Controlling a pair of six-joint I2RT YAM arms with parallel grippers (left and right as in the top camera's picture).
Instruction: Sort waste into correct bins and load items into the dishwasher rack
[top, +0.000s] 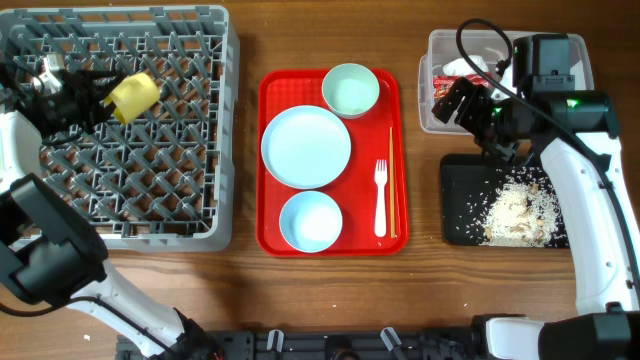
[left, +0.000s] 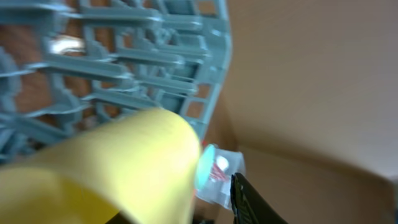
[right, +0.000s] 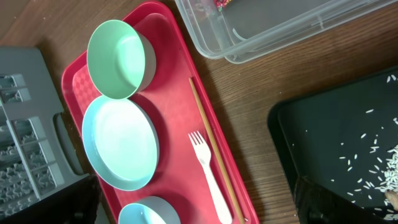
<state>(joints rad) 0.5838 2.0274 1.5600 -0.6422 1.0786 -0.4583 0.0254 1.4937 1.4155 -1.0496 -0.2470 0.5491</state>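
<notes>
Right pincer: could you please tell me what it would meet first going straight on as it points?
The right pincer would probably meet the tray by the fork, though depth is unclear.

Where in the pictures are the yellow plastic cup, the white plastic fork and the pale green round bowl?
yellow plastic cup (top: 133, 95): overhead view, its side wall.
white plastic fork (top: 380, 205): overhead view, its handle.
pale green round bowl (right: 116, 59): right wrist view, its inner bottom.
</notes>
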